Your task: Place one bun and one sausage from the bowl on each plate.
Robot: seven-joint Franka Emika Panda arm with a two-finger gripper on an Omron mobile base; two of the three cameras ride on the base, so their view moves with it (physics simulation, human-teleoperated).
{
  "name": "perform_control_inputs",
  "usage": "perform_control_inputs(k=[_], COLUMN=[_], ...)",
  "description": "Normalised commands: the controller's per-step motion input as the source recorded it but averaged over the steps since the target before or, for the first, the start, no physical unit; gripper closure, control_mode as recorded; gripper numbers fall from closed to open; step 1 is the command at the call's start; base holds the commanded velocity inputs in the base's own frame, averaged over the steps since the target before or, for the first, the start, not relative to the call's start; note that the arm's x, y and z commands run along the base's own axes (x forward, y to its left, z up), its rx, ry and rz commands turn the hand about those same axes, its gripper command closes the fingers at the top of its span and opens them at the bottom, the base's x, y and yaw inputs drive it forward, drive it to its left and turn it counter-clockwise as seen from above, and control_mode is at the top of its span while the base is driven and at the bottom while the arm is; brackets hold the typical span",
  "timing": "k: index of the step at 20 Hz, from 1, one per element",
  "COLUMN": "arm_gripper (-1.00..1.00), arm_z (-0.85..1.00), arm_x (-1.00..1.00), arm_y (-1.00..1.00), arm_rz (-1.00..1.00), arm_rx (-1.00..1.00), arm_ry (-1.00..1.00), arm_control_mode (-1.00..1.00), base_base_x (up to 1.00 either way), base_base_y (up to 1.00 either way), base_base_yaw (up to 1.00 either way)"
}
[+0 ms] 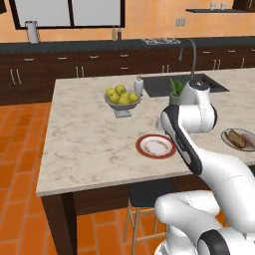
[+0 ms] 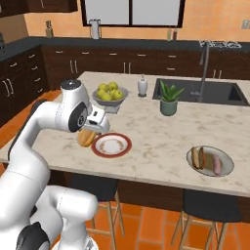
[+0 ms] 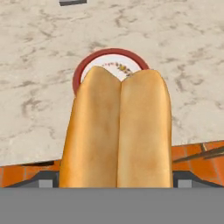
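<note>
You're mid-run on the first plate: the gripper (image 2: 89, 133) is pinching a bun (image 3: 117, 131) and holding it just short of the red-rimmed plate (image 2: 112, 145), which looks bare. A second plate (image 2: 210, 161) near the counter's right end seems to hold a bun and a sausage, though they're blurry. So this bun plus one sausage looks left. The fingertips are hidden behind the bun.
</note>
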Motion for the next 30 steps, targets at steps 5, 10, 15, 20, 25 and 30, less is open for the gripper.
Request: perform_control_inputs(k=[5,10,15,20,25,30], arm_gripper=[1.0,1.0,1.0,1.0,1.0,1.0], arm_z=[0.0,-0.22,-0.57,-0.63,-0.32,-0.46], arm_x=[0.0,0.8,0.63,0.1,-0.01,0.07], arm_y=[0.0,0.15,0.08,0.02,0.0,0.0], arm_rz=[0.0,0.0,0.0,0.0,0.0,0.0], arm_rx=[0.0,0.0,-0.01,0.0,0.0,0.0], arm_ry=[0.0,0.0,0.03,0.03,0.04,0.05], arm_control_mode=[1.0,-1.0,-1.0,-1.0,-1.0,-1.0], base_base_x=[0.53,0.0,0.0,0.0,0.0,0.0], base_base_y=[0.03,0.0,0.0,0.0,0.0,0.0], base_base_yaw=[0.0,0.0,0.0,0.0,0.0,0.0])
